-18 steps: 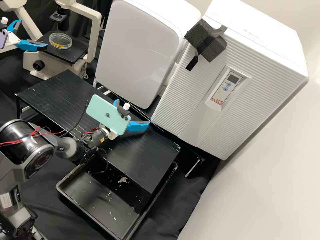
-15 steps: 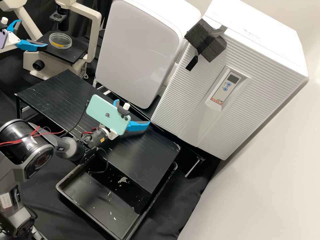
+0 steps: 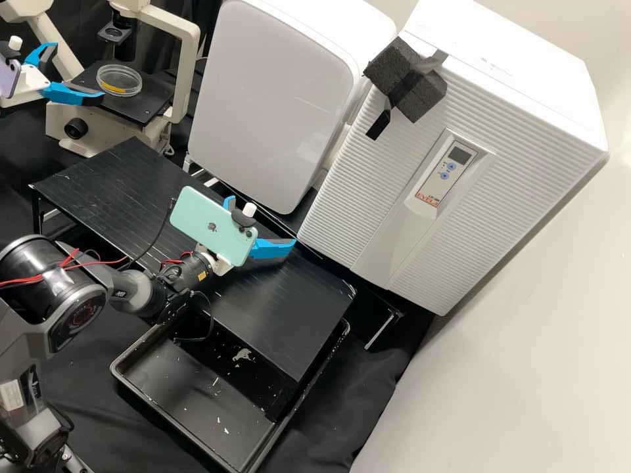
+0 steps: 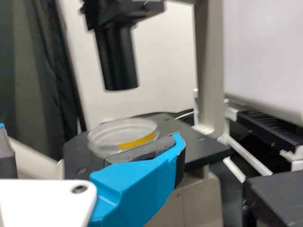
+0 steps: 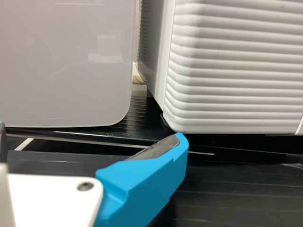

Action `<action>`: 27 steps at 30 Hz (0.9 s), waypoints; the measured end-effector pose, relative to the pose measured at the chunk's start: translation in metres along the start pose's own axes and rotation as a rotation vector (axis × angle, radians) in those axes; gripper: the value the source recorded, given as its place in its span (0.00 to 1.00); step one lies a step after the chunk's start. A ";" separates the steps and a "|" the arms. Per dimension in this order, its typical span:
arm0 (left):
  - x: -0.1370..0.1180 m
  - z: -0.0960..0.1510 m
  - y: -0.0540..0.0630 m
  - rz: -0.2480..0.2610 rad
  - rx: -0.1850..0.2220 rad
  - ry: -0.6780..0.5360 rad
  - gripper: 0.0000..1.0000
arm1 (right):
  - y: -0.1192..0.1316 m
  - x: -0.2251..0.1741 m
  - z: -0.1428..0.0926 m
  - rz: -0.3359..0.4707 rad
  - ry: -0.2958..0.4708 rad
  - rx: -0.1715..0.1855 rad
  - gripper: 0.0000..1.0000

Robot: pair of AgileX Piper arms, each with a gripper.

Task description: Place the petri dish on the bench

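Note:
In the high view, the clear petri dish (image 3: 121, 75) with a yellow strip rests on the black microscope stage (image 3: 146, 108). My left gripper (image 3: 79, 71) stands open just left of the dish, with nothing between its fingers. From the left wrist view, the dish (image 4: 106, 135) lies beyond the left gripper (image 4: 90, 132), whose one finger overlaps its near rim; whether they touch I cannot tell. Above the black slatted bench (image 3: 118, 177) my right gripper (image 3: 263, 220) is open and holds nothing. The right wrist view has the right gripper (image 5: 90, 130) facing two white cabinets.
The microscope's upright frame (image 3: 187, 72) rises right of the dish, and its dark lens tube (image 4: 116, 61) hangs above the stage. Behind the bench stand a smooth white cabinet (image 3: 269, 98) and a ribbed one (image 3: 368, 197). A black tray (image 3: 197, 394) lies at the bench's front.
My left gripper has shifted a little to the right and slightly down in the high view, closer to the dish. The right gripper and the dish have stayed where they were.

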 end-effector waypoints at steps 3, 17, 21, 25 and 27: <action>0.009 0.000 0.006 0.022 -0.027 -0.006 1.00 | 0.000 0.000 0.000 0.000 0.000 0.000 1.00; 0.060 -0.018 -0.010 -0.119 -0.131 -0.019 1.00 | 0.000 0.000 0.000 0.000 0.000 0.000 1.00; 0.071 -0.019 -0.015 -0.135 -0.136 -0.022 1.00 | 0.000 0.000 0.000 0.000 0.000 0.000 1.00; 0.077 -0.018 -0.018 -0.139 -0.138 -0.026 1.00 | 0.000 0.000 0.000 0.000 0.000 0.000 1.00; 0.079 -0.018 -0.018 -0.139 -0.152 -0.027 1.00 | 0.000 0.000 0.000 0.000 0.000 0.000 1.00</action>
